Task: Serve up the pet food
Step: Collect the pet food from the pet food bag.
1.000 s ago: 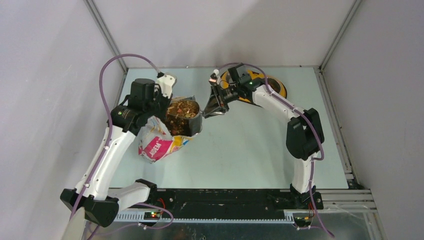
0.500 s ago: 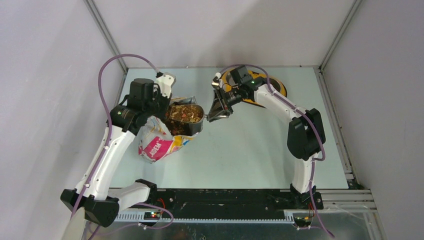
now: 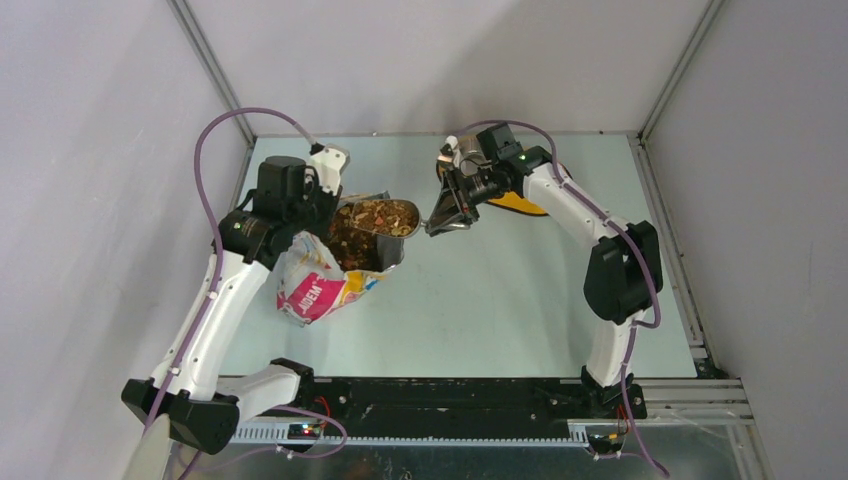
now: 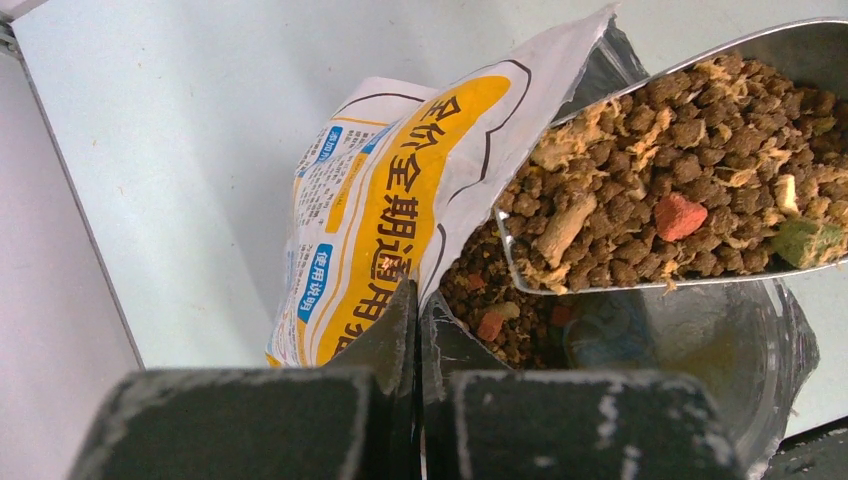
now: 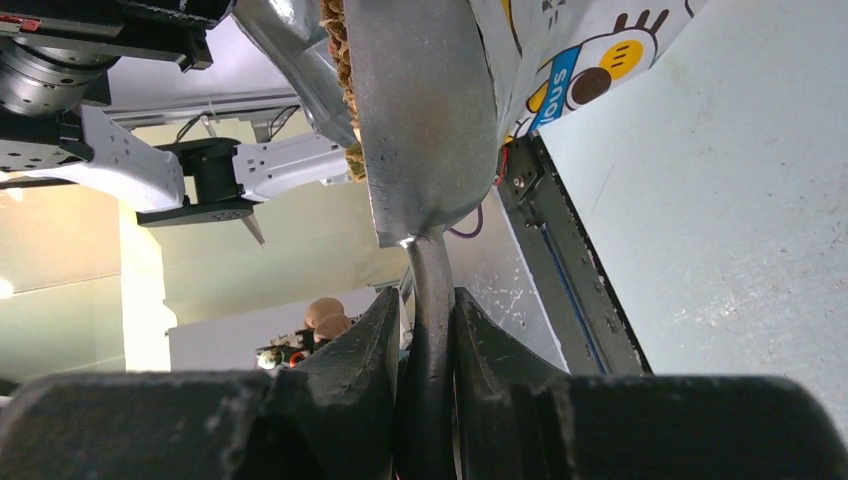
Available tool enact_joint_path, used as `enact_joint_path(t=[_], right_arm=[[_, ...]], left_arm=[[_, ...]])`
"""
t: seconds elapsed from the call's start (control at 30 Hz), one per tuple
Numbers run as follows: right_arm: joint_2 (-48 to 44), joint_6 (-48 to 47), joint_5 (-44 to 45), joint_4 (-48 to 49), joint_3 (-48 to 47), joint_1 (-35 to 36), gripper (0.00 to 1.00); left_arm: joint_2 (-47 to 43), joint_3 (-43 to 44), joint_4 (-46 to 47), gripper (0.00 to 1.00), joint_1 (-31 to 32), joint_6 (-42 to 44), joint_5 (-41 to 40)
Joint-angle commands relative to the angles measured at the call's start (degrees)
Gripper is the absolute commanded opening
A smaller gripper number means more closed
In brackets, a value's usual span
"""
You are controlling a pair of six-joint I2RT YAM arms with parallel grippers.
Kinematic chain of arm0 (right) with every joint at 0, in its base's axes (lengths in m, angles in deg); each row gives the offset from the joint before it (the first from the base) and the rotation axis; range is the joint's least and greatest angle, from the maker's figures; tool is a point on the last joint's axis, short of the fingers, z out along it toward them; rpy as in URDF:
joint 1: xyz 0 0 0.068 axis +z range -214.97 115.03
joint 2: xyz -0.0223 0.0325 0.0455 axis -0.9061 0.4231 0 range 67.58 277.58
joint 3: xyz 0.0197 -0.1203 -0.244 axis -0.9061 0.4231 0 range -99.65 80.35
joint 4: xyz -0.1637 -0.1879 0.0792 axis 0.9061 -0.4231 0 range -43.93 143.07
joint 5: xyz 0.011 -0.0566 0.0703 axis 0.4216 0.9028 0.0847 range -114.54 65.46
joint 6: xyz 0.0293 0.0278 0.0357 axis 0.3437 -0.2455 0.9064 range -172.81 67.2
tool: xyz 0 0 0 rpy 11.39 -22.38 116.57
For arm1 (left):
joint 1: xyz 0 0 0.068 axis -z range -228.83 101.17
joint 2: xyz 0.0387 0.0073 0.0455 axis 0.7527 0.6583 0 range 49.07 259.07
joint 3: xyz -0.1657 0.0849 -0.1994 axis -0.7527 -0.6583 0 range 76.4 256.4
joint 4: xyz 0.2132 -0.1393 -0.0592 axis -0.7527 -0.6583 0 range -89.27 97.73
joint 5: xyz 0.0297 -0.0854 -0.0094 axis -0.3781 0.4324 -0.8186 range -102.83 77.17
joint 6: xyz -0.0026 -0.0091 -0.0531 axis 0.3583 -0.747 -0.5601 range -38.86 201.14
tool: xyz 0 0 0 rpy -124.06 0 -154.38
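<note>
A full scoop of pet food over the open bag.

The pet food (image 4: 650, 200) is little brown bits with tan flakes, one red chunk and one green one. It is heaped in the grey scoop (image 4: 790, 45) just ahead of the left gripper (image 4: 418, 312), and more lies lower down in the bag (image 4: 400, 200). The left jaws pinch the bag's edge tight. The right gripper (image 5: 428, 312) squeezes the scoop's handle. The table (image 3: 500, 300) is pale blue-green, with plain grey walls (image 3: 450, 60) around it.
</note>
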Motion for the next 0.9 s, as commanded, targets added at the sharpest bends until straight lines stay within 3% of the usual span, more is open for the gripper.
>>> enact_joint_path(t=[0.0, 0.87], right_arm=[[-4.3, -2.6, -3.6, -1.1, -2.5, -1.1, 0.00], [-6.2, -2.8, -4.1, -3.7, -5.2, -10.9, 0.00]], left_arm=[[-1.1, 1.6, 1.7, 0.00, -0.7, -1.2, 0.5], [1.3, 3.5, 1.6, 0.00, -3.2, -2.6, -1.3]])
